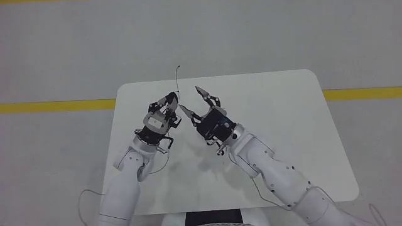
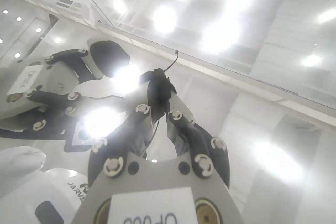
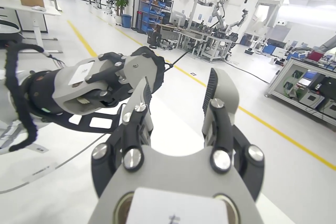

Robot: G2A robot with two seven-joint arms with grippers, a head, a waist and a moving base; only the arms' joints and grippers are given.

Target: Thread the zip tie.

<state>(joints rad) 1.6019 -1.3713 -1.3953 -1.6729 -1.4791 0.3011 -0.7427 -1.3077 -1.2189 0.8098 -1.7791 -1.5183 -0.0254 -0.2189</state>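
A thin black zip tie (image 1: pixel 178 80) stands up out of my left gripper (image 1: pixel 174 101), which is shut on it above the white table (image 1: pixel 282 113). In the left wrist view the fingertips (image 2: pixel 157 88) pinch the zip tie (image 2: pixel 171 64), whose free end points away from the gripper. My right gripper (image 1: pixel 190 98) is open right beside it, with nothing between its fingers. In the right wrist view my right gripper (image 3: pixel 181 89) has its jaws spread wide. The left gripper (image 3: pixel 147 70) lies just beyond one finger, and the zip tie (image 3: pixel 183 55) sticks out past it.
Both grippers hover over the left half of the table, near its far edge. The right half of the tabletop (image 1: pixel 301 150) is bare. Grey floor with yellow lines (image 1: pixel 56 106) surrounds the table.
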